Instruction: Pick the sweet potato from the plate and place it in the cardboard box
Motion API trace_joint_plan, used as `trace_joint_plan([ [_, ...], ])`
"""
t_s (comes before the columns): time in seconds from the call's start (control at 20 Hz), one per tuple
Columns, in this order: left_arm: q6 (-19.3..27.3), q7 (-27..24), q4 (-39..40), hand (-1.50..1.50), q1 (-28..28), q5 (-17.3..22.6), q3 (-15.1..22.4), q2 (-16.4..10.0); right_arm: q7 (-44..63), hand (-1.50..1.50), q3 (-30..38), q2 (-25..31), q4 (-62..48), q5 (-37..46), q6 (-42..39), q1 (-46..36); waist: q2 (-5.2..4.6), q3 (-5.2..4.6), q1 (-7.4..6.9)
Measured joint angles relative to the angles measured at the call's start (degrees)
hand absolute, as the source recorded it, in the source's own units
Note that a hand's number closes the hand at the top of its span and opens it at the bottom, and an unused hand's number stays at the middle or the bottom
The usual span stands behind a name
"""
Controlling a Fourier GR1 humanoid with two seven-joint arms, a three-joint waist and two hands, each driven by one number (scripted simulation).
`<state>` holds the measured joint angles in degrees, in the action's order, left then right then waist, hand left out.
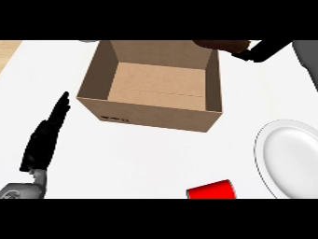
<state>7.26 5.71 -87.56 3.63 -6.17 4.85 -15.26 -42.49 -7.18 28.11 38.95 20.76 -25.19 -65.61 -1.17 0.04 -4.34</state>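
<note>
My right hand (256, 51) is at the far right corner of the cardboard box (154, 114), just outside its rim. It has hold of the sweet potato (220, 45), fingers closed on the right end as far as I can judge; the view's top edge cuts most of the grip off. The potato is off the plate (295, 154), which sits right of the box and nearer to me. The potato hangs at the box's far right corner, with its free end over the rim. Its long axis runs left-right, roughly along the box's far wall, and it points from my hand in toward the box. So the potato lies left of my right hand, and the box's open middle lies further left and nearer to me. Judgement: this is the carry step, almost done, and the potato needs to come in over the box floor before release or it may catch the corner. The right hand is the far one. My left hand (45, 137) rests left of the box, fingers straight, holding nothing. A red object (211, 190) sits on the near side of the box and is not involved.
</note>
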Motion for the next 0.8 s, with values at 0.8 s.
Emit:
trace_joint_plan([
  [0.8,-0.5,-0.85,0.12,0.0,-1.28,-0.4,-1.81,0.04,1.72,1.5,-6.62,-18.53,-17.21,8.72,5.76,-11.62,0.34,-0.08,1.52],
])
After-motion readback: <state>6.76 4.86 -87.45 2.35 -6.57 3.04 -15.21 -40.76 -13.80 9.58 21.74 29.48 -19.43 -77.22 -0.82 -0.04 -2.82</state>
